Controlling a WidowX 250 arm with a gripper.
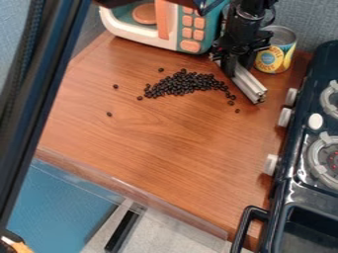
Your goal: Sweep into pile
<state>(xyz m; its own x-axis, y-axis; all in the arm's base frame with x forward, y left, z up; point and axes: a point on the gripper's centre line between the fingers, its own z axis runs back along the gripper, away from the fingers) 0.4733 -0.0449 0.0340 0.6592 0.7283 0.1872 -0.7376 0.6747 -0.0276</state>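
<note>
Black gripper [235, 66] clamped on a grooved metal bar [249, 85], at three o'clock of the black beans [185, 83]; its long edge should skim the tabletop [165, 143], gently nudging four-o'clock strays [109, 114] inward.

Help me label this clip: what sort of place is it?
Probably a robotics test area set up as a toy kitchen: a toy microwave at the back, a toy stove with knobs, and a black robot arm.

The gripper's [235, 63] jaws hold 1 silver bar [250, 86] beside black beans [183, 83].
</note>
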